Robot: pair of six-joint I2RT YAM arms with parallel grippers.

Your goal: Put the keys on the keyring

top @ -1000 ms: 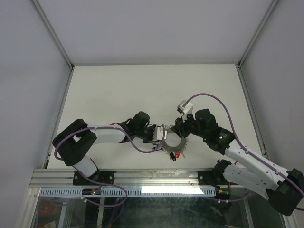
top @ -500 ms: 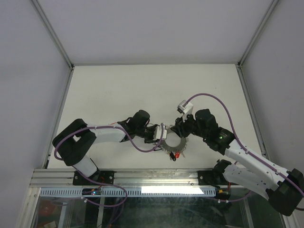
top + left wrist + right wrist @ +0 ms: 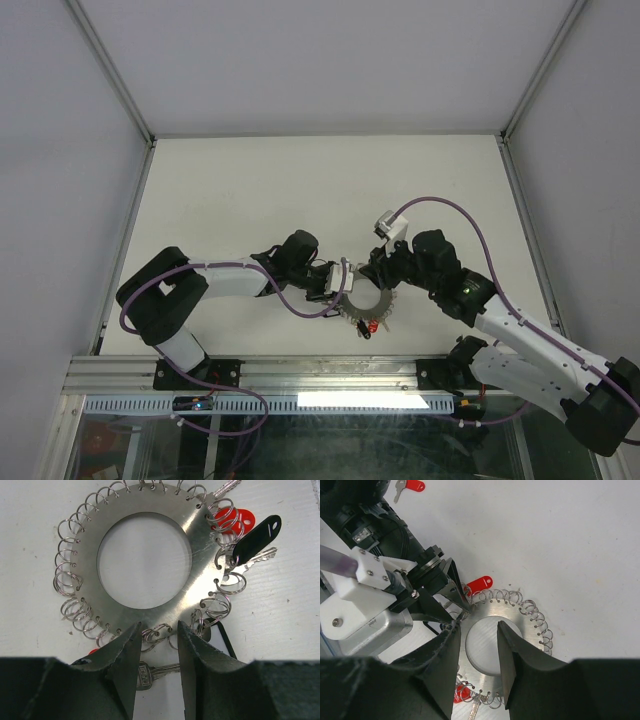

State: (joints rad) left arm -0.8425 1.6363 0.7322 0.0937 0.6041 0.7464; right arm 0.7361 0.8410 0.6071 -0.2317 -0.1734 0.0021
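The keyring (image 3: pixel 372 309) is a flat grey metal disc with a round hole and small split rings all round its rim, lying on the white table. My left gripper (image 3: pixel 157 626) is open at the rim (image 3: pixel 200 555), with a split ring between its fingertips and a silver key (image 3: pixel 150 672) lying under them. My right gripper (image 3: pixel 477 626) is open in the air, well above the disc. Red-headed keys (image 3: pixel 232 520) hang on the rings. One red-headed key (image 3: pixel 412 485) lies loose on the table.
A black tag (image 3: pixel 257 537) hangs on the disc beside the red heads. Another red head (image 3: pixel 479 585) lies by the left gripper's tips (image 3: pixel 462 602). The two grippers (image 3: pixel 340 283) (image 3: pixel 383 283) face each other closely over the disc. Grey walls enclose the table.
The left arm's elbow has shifted slightly to the right. Both grippers and the keyring stay where they were.
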